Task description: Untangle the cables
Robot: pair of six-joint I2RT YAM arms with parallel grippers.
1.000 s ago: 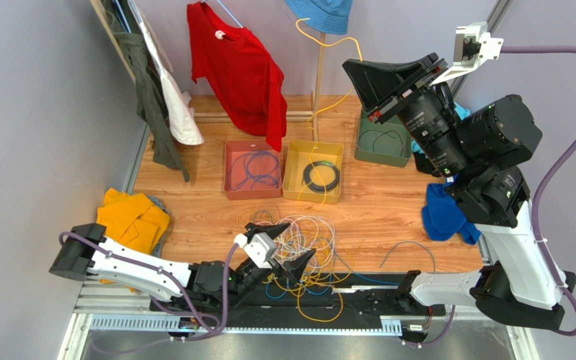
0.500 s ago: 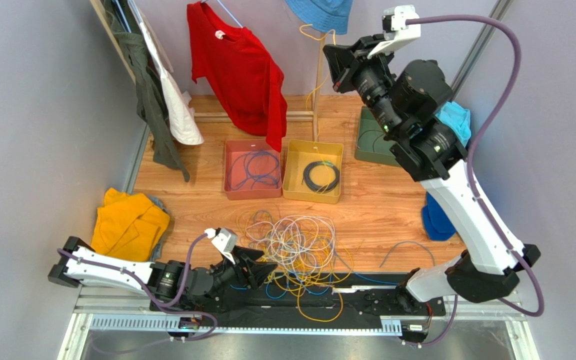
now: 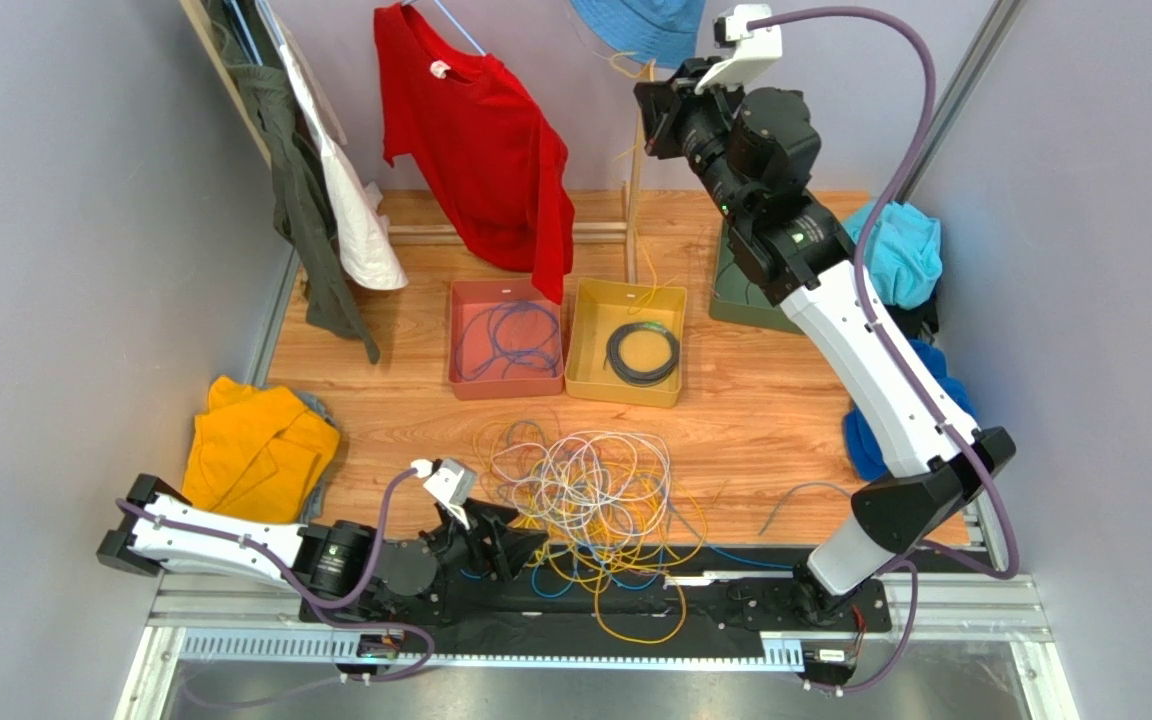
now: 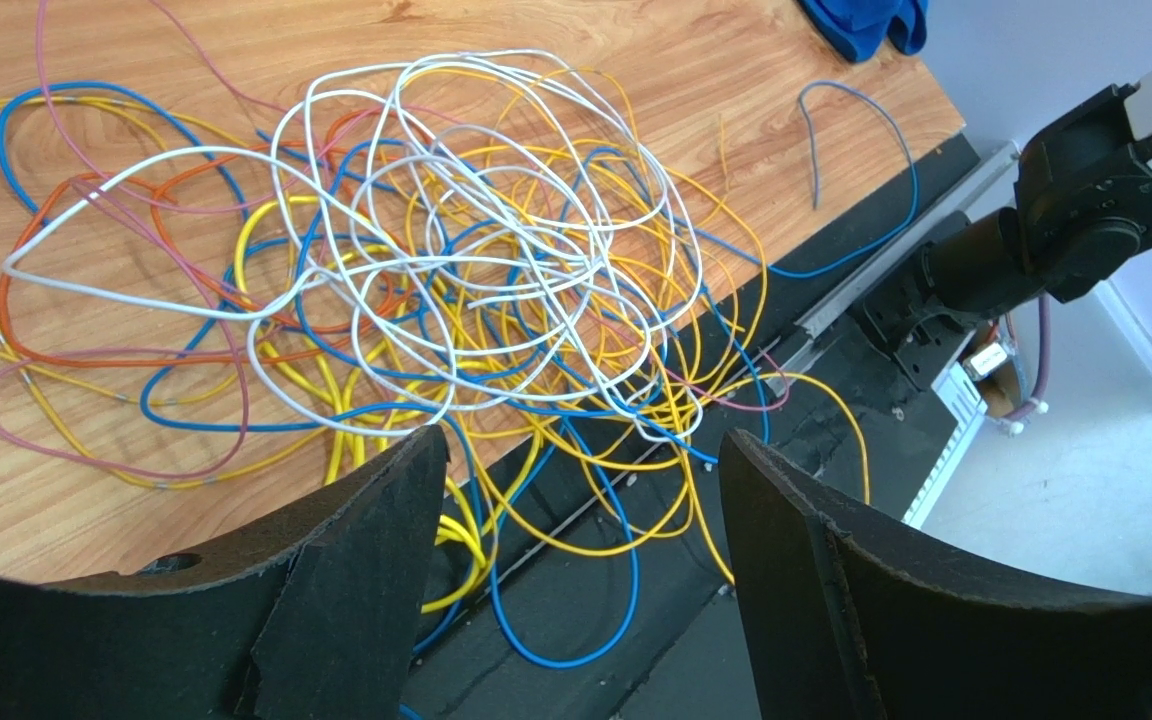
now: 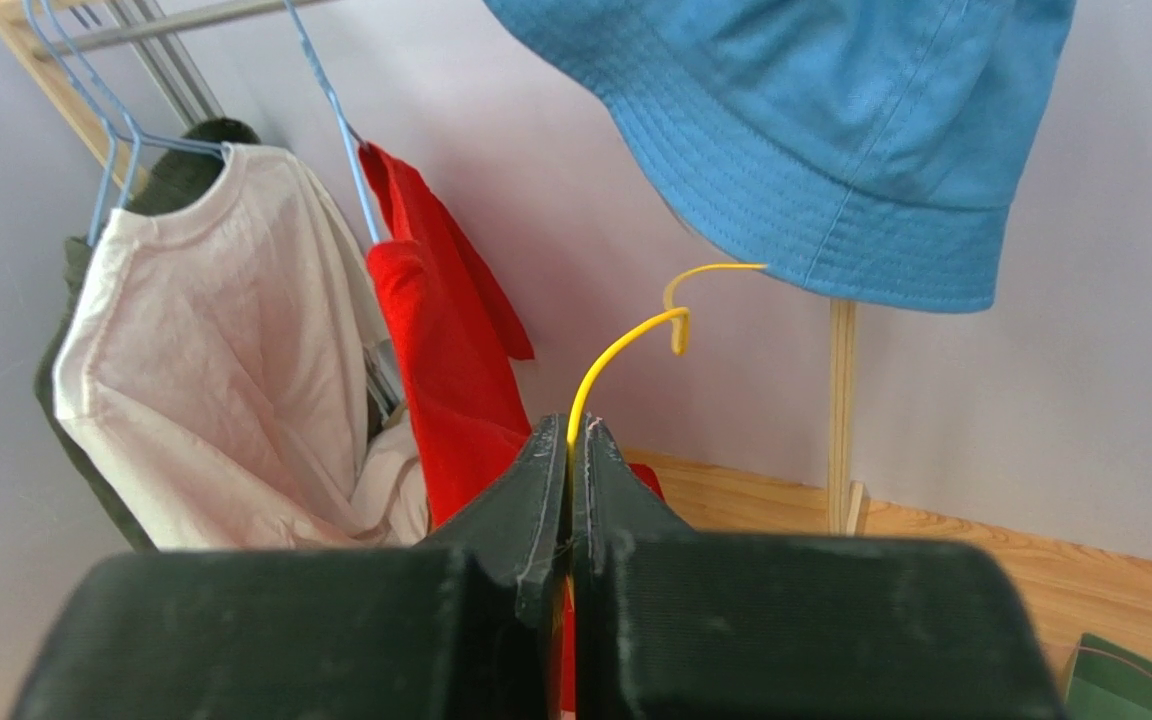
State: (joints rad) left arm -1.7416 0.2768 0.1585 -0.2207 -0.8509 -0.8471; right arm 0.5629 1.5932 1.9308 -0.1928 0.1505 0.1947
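Right end effector (image 5: 569,438) clenched on a yellow cable (image 5: 608,357) up high; left end effector (image 4: 582,446) agape just before the tangled cables (image 4: 447,255).

The worktop (image 3: 778,413) is warm wood with plain grain and a low satin sheen, and the cables (image 4: 462,270) on it wear smooth, faintly glossy plastic sheaths. The fingers (image 4: 349,593) are matt black plastic with a rough, grainy face. The blue hat (image 5: 838,135) is finely woven cloth with stitched rows along its brim, and the red shirt (image 3: 485,143) is soft matt cloth.
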